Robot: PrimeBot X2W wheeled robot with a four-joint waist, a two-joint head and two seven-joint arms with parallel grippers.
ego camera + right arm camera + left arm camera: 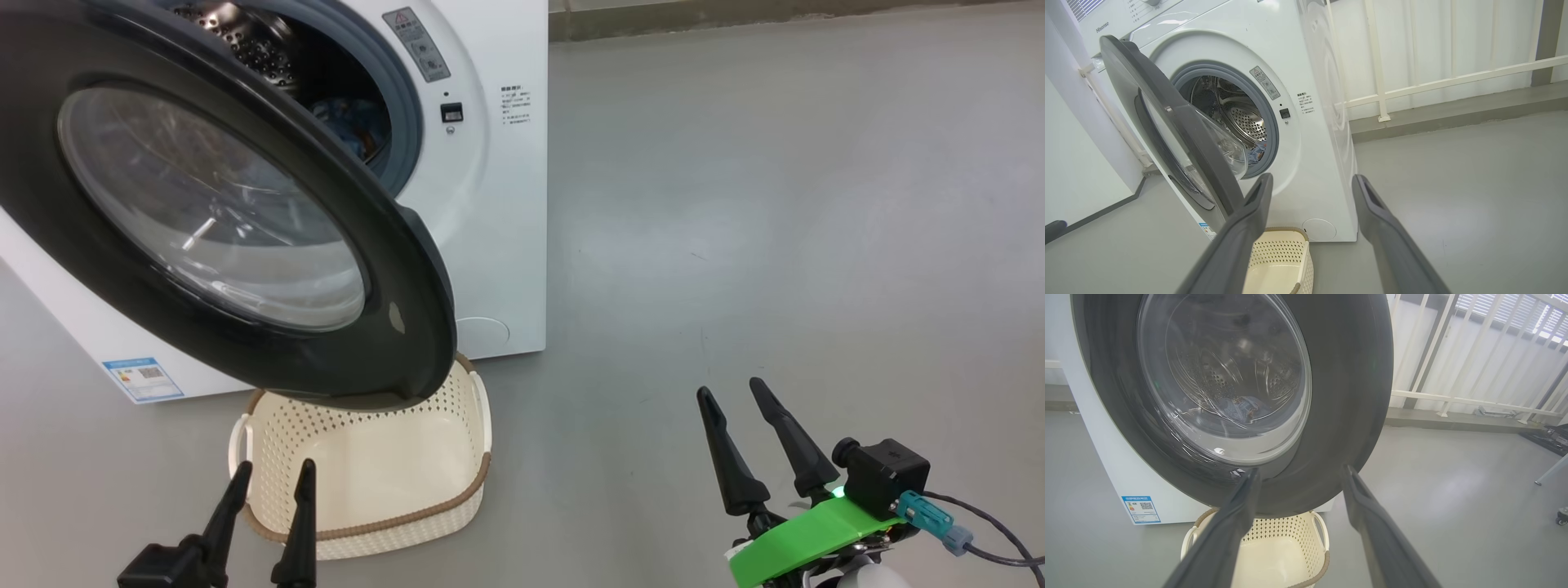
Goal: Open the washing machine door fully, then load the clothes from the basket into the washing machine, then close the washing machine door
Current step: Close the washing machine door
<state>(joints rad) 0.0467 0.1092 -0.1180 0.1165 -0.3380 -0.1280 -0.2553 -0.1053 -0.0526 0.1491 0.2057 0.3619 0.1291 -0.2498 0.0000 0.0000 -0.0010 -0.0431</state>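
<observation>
Two empty hands, fingers spread: my left gripper (276,467) hangs before the bare basket (483,478), my right gripper (731,390) well aside. The door (408,269) stands ajar above the basket, with the clothes (347,122) inside the washing machine (498,204). My push could skid off the door's glossy black face, I reckon, leaving it unlatched.

You have a smooth grey floor (775,204) with a soft, pale patch of light on it. A white railing (1453,79) of upright bars and one low crossbar stands on a raised grey kerb (1453,112), where the floor ends. Behind the railing is a white wall, and above it slatted blinds (1515,314) lit by daylight. Near the railing's far end you can see a slanted metal leg (1551,469) and a small caster (1562,516). Well apart from the railing, a plain white side wall (1077,155) meets the floor along a dark skirting (1098,210).
</observation>
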